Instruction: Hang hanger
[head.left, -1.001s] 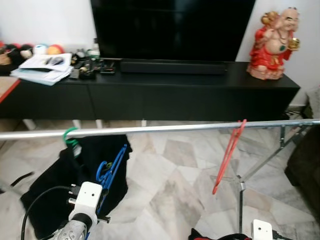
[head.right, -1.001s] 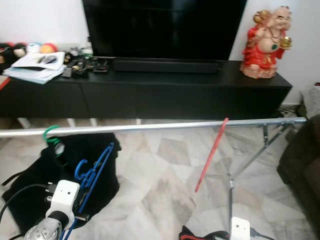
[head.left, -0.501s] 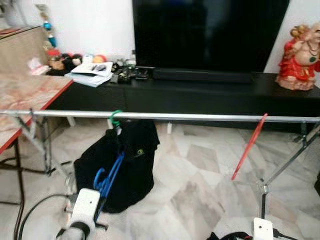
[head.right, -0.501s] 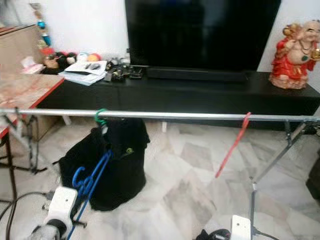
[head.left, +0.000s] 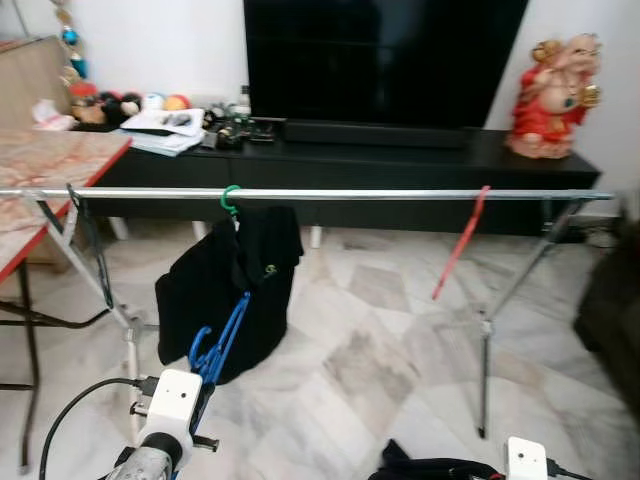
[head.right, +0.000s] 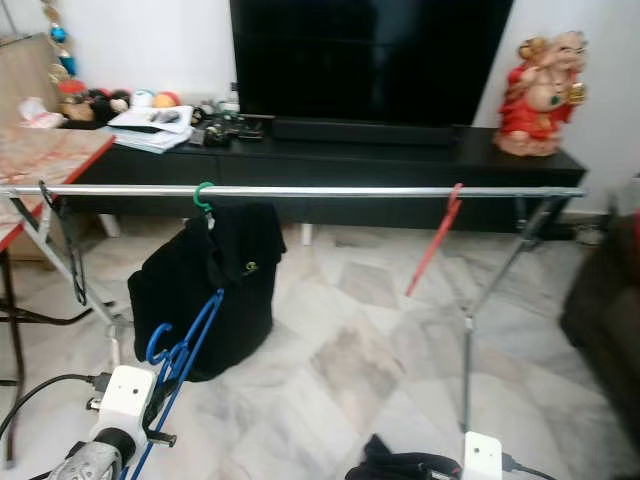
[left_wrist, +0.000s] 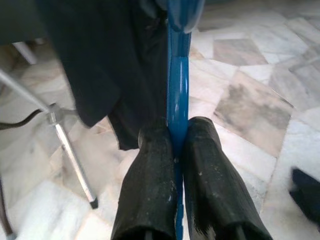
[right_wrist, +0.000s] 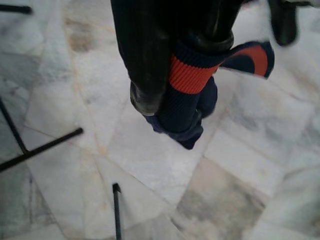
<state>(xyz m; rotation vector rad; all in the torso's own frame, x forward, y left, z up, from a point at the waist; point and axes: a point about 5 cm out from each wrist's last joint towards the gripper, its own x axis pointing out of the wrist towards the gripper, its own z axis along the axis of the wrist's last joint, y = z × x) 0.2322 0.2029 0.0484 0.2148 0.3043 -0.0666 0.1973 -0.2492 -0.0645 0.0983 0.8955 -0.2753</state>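
My left gripper (left_wrist: 175, 131) is shut on the lower part of a blue hanger (left_wrist: 178, 95), which rises from my left wrist (head.left: 170, 400) towards the rail. The silver rail (head.left: 400, 194) runs across the room in front of me, above the blue hanger (head.left: 218, 340). A green-hooked hanger (head.left: 231, 199) with a black garment (head.left: 230, 290) hangs left of the rail's middle. A red hanger (head.left: 458, 245) hangs tilted further right. My right gripper (right_wrist: 180, 65) is shut on a navy garment with a red band (right_wrist: 189, 92), low above the floor.
The rack's legs (head.left: 484, 330) stand on the marble floor at both ends. Behind it is a black TV console (head.left: 400, 165) with a red statue (head.left: 545, 100) and clutter. A red-edged table (head.left: 50, 180) is at left, a dark sofa (head.left: 615, 320) at right.
The whole view has pulled back and swung, so the rail sits farther off and both its ends show. The blue hanger stays in my left gripper.
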